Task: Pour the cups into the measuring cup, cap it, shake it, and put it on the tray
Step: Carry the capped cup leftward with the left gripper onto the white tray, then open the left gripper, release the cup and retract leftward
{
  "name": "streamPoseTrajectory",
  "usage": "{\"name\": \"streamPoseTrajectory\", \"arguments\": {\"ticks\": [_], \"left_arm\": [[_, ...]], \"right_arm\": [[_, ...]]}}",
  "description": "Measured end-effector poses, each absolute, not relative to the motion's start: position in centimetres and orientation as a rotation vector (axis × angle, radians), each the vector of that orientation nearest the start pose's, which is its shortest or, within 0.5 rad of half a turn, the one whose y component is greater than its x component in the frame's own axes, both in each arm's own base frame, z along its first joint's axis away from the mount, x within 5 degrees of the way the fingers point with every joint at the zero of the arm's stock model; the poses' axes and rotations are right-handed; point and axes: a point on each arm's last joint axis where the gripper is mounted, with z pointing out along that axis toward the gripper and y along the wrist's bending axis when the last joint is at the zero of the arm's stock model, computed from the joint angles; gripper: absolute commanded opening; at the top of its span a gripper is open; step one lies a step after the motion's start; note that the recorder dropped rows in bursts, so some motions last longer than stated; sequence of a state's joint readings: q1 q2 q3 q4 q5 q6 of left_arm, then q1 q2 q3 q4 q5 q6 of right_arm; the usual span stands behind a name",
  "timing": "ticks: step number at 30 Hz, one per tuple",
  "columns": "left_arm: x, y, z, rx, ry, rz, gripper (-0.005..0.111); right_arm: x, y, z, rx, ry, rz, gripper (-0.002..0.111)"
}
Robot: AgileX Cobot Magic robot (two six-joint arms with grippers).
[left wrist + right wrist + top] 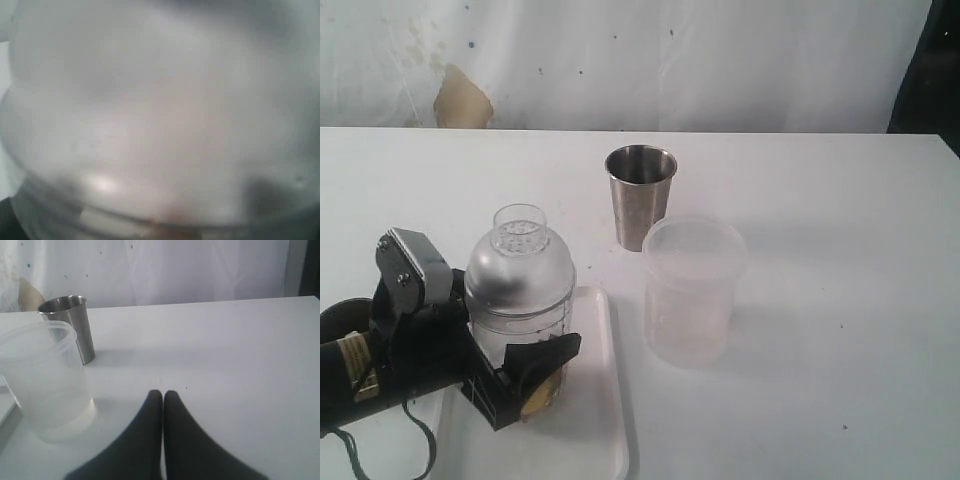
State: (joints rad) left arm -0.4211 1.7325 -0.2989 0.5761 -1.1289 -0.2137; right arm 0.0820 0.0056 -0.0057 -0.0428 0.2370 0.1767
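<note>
Desk [840, 250]: white, stained wall behind.
Right wrist view alone: right gripper [162, 394] pressed together above desk.
Left wrist view: blurred cap [160, 100] only.
Above tray: capped measuring cup [520, 320], pinched by left gripper [535, 380].
Beyond: frosted container [692, 290], then steel tumbler [640, 195]; contents unclear.

A flat white tabletop [820, 200] fills the lower frame. Behind it hangs a creased white sheet backdrop [720, 60] with a tan blotchy stain [460, 100] at upper left.
</note>
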Motion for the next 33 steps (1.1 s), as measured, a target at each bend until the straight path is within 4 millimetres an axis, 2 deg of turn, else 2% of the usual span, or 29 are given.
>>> {"name": "streamPoseTrajectory", "arguments": {"ticks": [3, 9, 11, 25, 33], "left_arm": [[19.9, -13.7, 13.0, 0.78, 1.726, -0.721, 0.021], [19.9, -13.7, 13.0, 0.779, 1.731, -0.717, 0.063], [19.9, -13.7, 13.0, 0.772, 1.734, -0.721, 0.071], [19.5, -13.4, 12.5, 0.762, 1.789, -0.72, 0.095], [18.4, -12.8, 11.7, 0.76, 1.85, -0.72, 0.096]], "right_arm": [[5.6, 0.4, 19.3, 0.053, 1.722, 0.152, 0.0], [5.6, 0.4, 19.3, 0.053, 1.722, 0.152, 0.0], [5.6, 0.4, 19.3, 0.053, 1.722, 0.152, 0.0], [5.6, 0.4, 19.3, 0.055, 1.722, 0.153, 0.0], [5.6, 0.4, 19.3, 0.055, 1.722, 0.153, 0.0]]}}
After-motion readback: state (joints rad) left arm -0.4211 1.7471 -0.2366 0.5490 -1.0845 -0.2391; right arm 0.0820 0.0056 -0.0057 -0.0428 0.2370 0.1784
